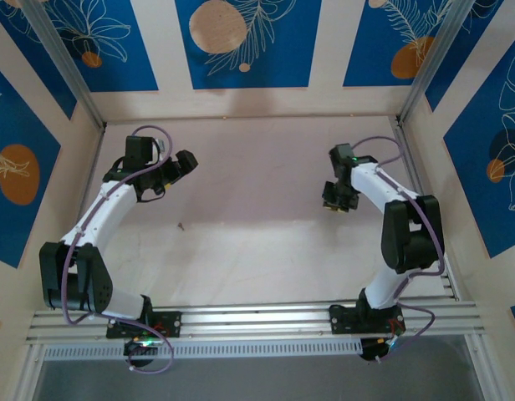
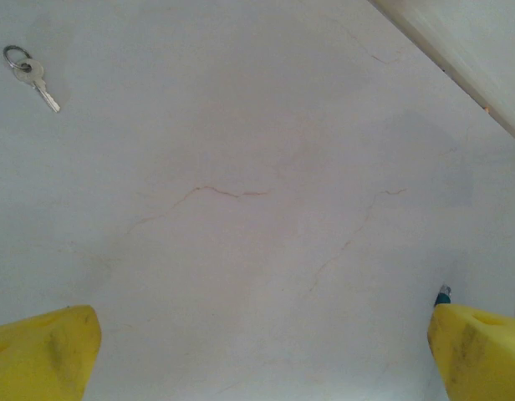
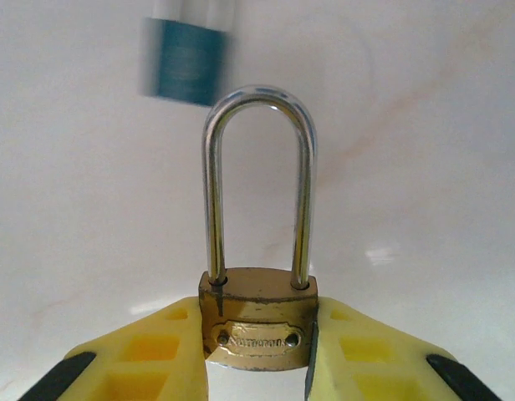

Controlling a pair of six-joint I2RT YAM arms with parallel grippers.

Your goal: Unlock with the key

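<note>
OK, my left gripper (image 2: 259, 326) is spread wide, holding nothing. The key (image 2: 33, 82) lies flat on the table (image 2: 257, 209), well ahead and to the left, on a diagonal axis with its ring far-left and blade pointing near-right. My right gripper (image 3: 257, 311) pinches the brass padlock (image 3: 257, 330), shackle upright.

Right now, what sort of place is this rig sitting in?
Probably a purpose-built robot test cell, not a home or shop. A bare pale table is boxed in by blue leaf-print wall panels, with aluminium frame posts. The left arm and right arm are bolted to an aluminium rail.
</note>
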